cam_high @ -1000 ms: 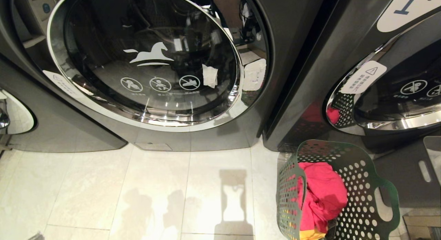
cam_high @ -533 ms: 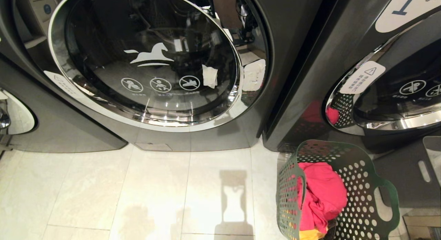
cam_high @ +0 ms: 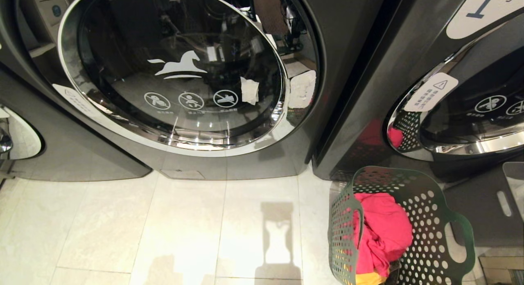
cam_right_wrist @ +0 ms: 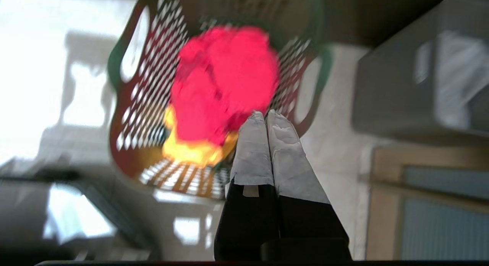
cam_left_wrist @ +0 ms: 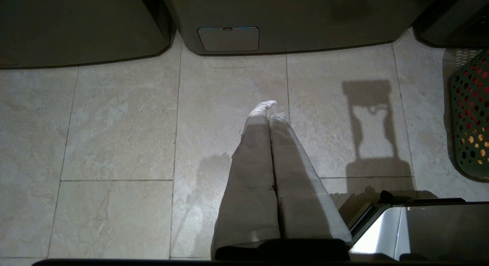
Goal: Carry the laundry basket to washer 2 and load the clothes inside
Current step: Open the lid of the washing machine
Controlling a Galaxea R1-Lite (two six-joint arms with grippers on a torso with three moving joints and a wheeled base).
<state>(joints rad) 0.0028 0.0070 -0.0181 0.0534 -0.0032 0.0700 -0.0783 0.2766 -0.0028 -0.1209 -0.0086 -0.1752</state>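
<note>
While basket point(cam_high: 425, 219) cut off, clothes point(cam_high: 382, 231) partly hidden

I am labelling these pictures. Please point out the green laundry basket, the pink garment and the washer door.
green laundry basket point(cam_high: 463, 232): head view, its right handle.
pink garment point(cam_high: 385, 227): head view, middle of the cloth.
washer door point(cam_high: 176, 68): head view, glass centre.

You can read a large "1" on the white label point(cam_high: 485, 8) of the right washer point(cam_high: 368, 80); the middle washer's door point(cam_high: 176, 68) carries only a white horse logo point(cam_high: 180, 66), three prohibition pictograms point(cam_high: 190, 100) and a small white patch.
</note>
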